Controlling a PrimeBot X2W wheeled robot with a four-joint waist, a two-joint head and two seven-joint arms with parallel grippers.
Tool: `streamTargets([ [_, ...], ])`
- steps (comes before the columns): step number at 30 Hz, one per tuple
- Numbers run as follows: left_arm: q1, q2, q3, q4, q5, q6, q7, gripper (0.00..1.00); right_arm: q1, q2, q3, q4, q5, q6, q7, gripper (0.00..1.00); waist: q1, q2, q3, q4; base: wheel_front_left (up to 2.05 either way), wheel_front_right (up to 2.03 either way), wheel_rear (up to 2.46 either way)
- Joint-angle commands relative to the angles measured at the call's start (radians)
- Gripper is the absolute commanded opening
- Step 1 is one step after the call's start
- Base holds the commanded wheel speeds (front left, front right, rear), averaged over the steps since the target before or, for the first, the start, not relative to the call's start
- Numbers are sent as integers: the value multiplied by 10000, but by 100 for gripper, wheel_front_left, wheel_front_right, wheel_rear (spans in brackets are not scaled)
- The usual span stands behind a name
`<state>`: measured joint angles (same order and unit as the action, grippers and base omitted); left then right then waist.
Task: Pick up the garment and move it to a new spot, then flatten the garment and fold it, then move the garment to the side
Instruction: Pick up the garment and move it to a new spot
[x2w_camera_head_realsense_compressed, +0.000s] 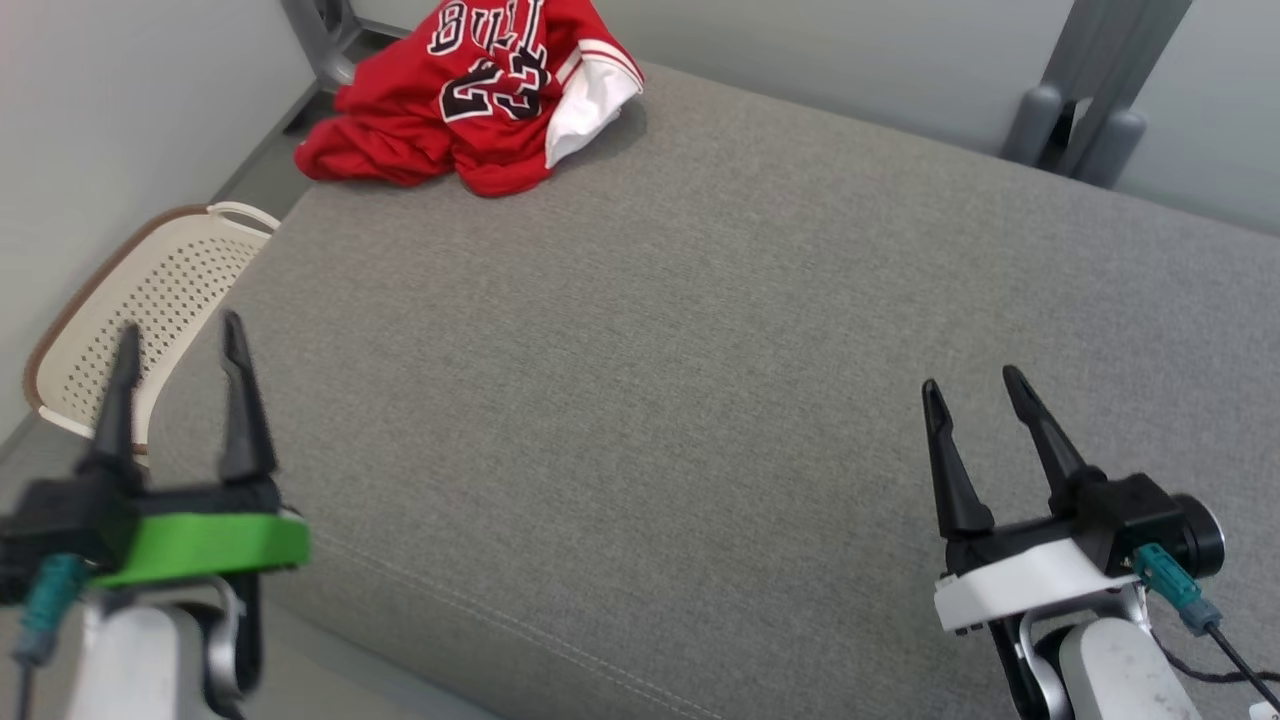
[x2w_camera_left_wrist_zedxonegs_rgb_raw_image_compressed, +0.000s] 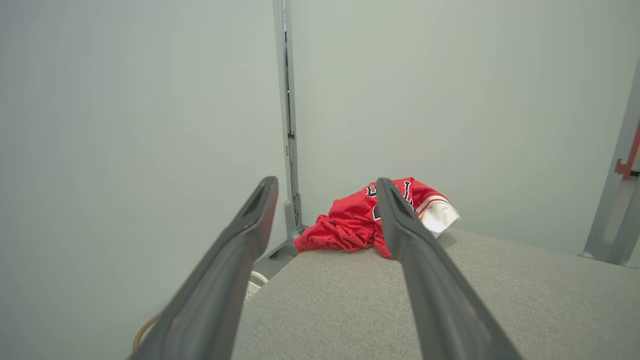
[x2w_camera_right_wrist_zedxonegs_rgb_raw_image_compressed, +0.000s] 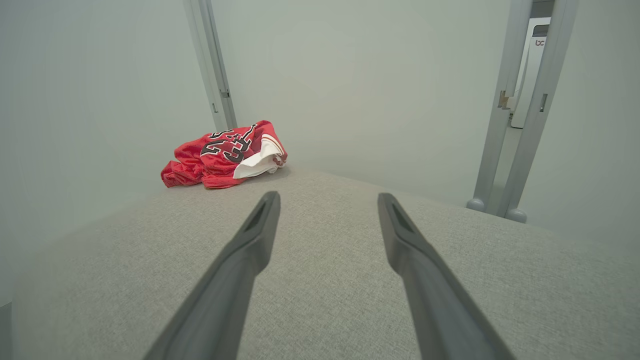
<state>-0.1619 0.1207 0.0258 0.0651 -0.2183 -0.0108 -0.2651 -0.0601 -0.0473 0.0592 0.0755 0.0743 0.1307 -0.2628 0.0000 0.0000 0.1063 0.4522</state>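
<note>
Left hand (x2w_camera_head_realsense_compressed: 180, 326): fingers spread wide, nothing between them, hanging by the near-left edge of the grey fabric worktop (x2w_camera_head_realsense_compressed: 650, 350). Cream perforated basket (x2w_camera_head_realsense_compressed: 170, 290) beside that edge, lower down. Right hand (x2w_camera_head_realsense_compressed: 971, 379): same, spread and empty, low over the near-right part of the worktop. Both pointed toward the far side.

Red basketball jersey (x2w_camera_head_realsense_compressed: 450, 110): crumpled in a heap on the far-left corner of the worktop, well apart from both hands. Number 23 and partial lettering facing up, white lining flipped out on its right side. Left end of the heap at or just over the edge; cannot tell which. Beyond it, grey frame posts (x2w_camera_head_realsense_compressed: 1120, 50) and plain wall.

Step in hand, by my read: reach and pick, not yet begun.

- Nearer the left hand, so lead with that one; probably needs a forward lean at the waist.
- Come in from above with fingers spread.
- Aim at the high ridge of the heap near the number, not the low end by the edge.
- Pinch one or two layers, not the whole wad, else harder to flatten later.
- Lift straight up until clear of the worktop before carrying toward the middle.
- Watch for slick mesh sliding out of a shallow pinch, and for the low end dragging off the corner.
- Keep the right hand clear, ready for a second corner.
</note>
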Motion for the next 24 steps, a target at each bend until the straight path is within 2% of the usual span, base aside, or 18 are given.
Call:
streamTargets([
  [1,-638,360,192,-121,162,-106,9,100,-324,-56,-29,-80,-181,1,-31,100,0,0,1103,-841,0,0,0],
  [6,-3288,1770,672,55,132,-522,383,100,-1145,-56,-302,-393,-669,1,-31,100,0,0,2087,-1526,0,0,0],
  [11,-6154,2887,550,1286,-26,-880,1287,100,-1820,-48,-432,-1072,-1278,1,-31,100,0,0,2999,-2174,0,0,0],
  [17,-8714,3558,206,3527,-684,-1119,2904,100,-2156,-45,-597,-2238,-1701,-1,-30,100,0,0,4124,-2973,0,0,0],
  [24,-10294,4034,-950,5580,-1036,-1191,4789,100,-1900,-44,-609,-3269,-1922,-1,192,100,0,0,5354,-3556,0,0,0],
])
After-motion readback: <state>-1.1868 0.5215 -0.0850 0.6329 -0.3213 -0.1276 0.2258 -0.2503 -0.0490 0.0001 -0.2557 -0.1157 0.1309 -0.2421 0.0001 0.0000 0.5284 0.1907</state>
